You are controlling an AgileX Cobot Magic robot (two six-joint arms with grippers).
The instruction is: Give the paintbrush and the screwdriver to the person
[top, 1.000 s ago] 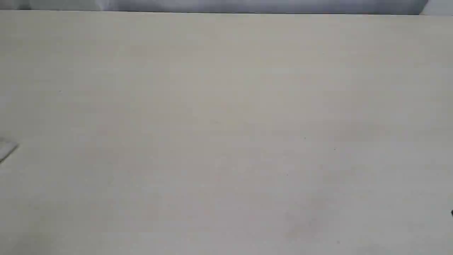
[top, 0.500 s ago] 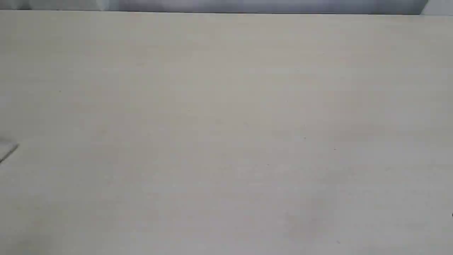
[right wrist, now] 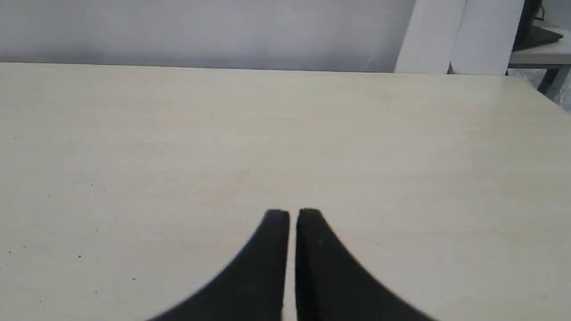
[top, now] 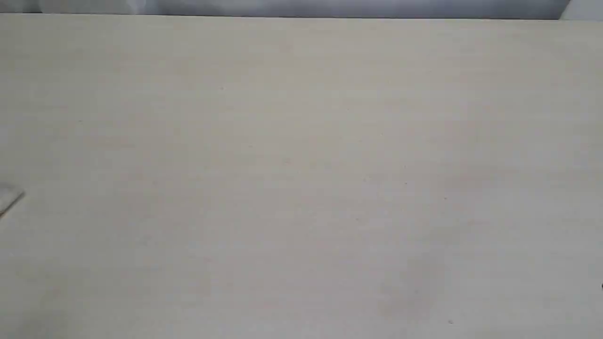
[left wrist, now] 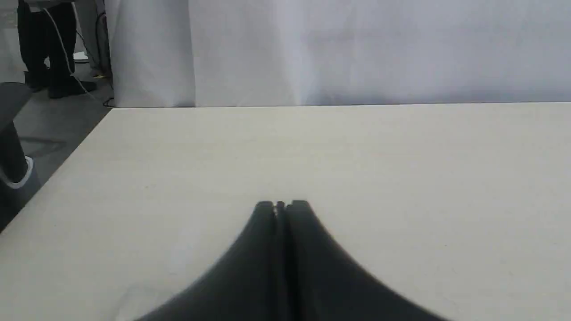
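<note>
The paintbrush, the screwdriver and the person's hand are out of view in every frame. In the left wrist view my left gripper (left wrist: 281,206) hovers well above the pale table (left wrist: 401,169), its black fingers pressed together with nothing between them. In the right wrist view my right gripper (right wrist: 292,214) is shut too, with only a hairline slit between its black fingers and nothing held. Neither gripper is identifiable in the exterior view.
A small grey flat shape (top: 9,198) pokes in at the left edge of the exterior view. The table's far edge (top: 301,17) meets a grey-white curtain. Beyond the table's corner (left wrist: 111,109) are floor, cables and dark legs (left wrist: 44,44). White panels (right wrist: 459,35) stand past the other corner.
A tiny dark tip at the right edge of the exterior view has slid almost out of frame. Nothing else has visibly changed.
</note>
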